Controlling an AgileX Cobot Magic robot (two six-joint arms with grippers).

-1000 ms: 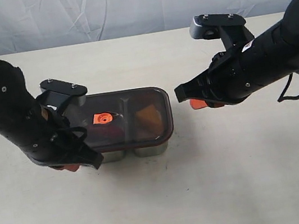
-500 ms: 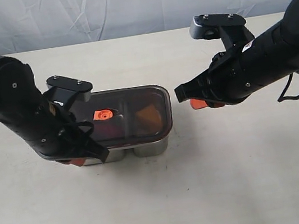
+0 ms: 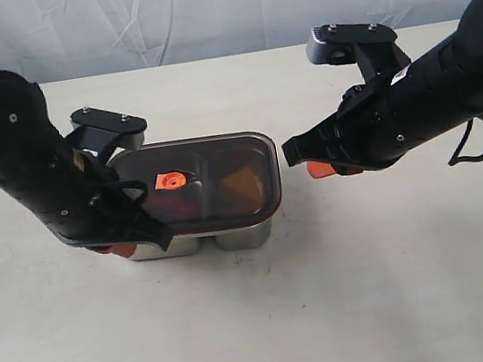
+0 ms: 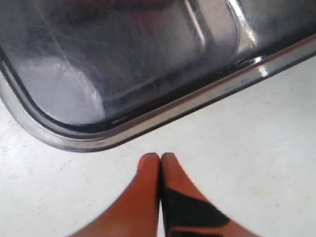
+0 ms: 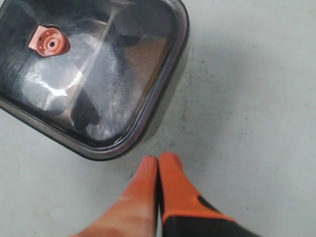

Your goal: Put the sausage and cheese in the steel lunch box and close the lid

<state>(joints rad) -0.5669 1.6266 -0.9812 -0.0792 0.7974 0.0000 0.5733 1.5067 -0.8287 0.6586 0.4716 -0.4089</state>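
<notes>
Front of the worktop [image 3: 264, 324]: bare pale surface, nothing on it up close.

Next back, left claw [image 4: 160, 158]: orange tips pressed tight together, holding nothing. It's low at the front-left corner of the steel lunch box [image 3: 232, 238], just off the rounded rim. The wrist cam shows a strip of worktop between tips and rim, so no contact.

The box sits mid-worktop, long side facing front, shiny wall showing along its near edge. The lid [image 3: 210, 154] is on top, dark tint, covering the box rim to rim and lying flat as far as I can see. Whether it's snapped fully home I can't tell. Orange valve [image 3: 169, 181] sits left of centre on the lid.

Thru the tint, the cheese [image 3: 240, 186] is an orange wedge in the right compartment. The sausage [image 3: 182, 211] is only a dim red smudge in the left compartment, too murky for detail.

Right side, a bit further back, right claw [image 5: 158, 159]: tips shut together too, empty, near the box's right end but apart from it.

Far back: wrinkled white cloth [image 3: 197, 13] behind the worktop.
</notes>
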